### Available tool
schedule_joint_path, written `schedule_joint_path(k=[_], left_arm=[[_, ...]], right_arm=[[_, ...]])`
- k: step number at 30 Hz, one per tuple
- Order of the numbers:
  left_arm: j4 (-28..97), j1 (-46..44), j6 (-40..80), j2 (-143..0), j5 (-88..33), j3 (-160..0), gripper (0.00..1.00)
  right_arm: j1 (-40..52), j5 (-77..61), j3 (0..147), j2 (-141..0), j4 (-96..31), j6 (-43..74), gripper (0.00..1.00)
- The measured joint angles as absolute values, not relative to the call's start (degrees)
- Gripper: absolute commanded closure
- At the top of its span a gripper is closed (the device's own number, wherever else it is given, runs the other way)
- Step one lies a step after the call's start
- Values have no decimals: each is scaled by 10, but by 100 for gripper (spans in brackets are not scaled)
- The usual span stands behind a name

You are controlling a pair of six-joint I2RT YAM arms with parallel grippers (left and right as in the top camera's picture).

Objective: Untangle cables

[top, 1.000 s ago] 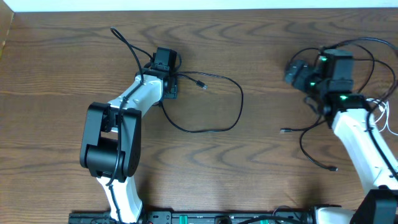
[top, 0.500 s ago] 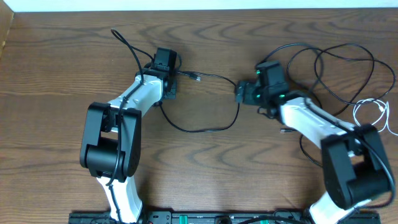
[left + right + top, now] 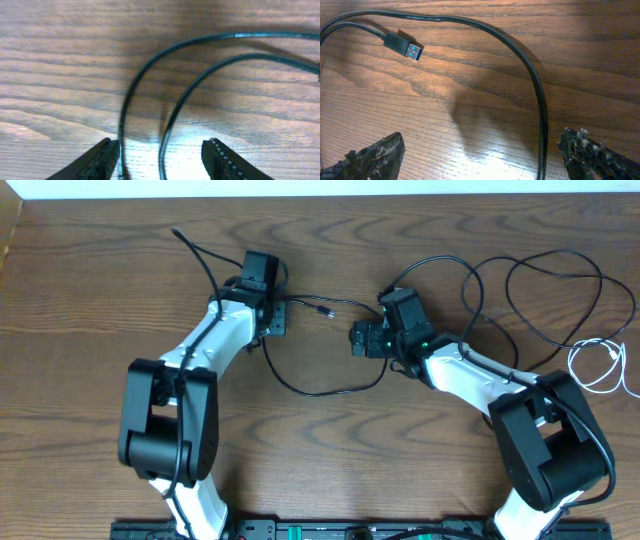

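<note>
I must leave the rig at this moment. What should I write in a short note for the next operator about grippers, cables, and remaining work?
Left gripper: open, two strands of the centre black cable between its fingers, unpinched.
Right gripper: open above the same cable, near its USB plug.
Second black cable loops at the right, beside the white cable.
Done: nothing held; cables look partly spread.
To do: check crossings at the right, separate them.

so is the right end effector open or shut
Open: the right end effector shows fingers far apart at the lower corners, with the black cable running between them, ungripped.
</note>
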State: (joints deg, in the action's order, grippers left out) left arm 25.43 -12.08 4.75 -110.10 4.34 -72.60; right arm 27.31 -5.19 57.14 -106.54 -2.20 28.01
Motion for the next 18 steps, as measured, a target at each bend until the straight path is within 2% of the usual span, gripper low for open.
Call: schedule_joint_path(k=[4,12,16,18], left_arm=[[256,-107,47,-1098,41,-726,33],[266,-95,47,-1105,32,-726,31],[266,-95,47,-1125,16,-725,20],[267,-95,49,-1136,12,-724,20]], right_arm=[[275,-52,571,-1066,-16,280,4],[275,-27,571,-1065,-12,280,1],[275,-21,571,-1065,-12,280,1],[275,-18,571,-1066,-13,280,1]])
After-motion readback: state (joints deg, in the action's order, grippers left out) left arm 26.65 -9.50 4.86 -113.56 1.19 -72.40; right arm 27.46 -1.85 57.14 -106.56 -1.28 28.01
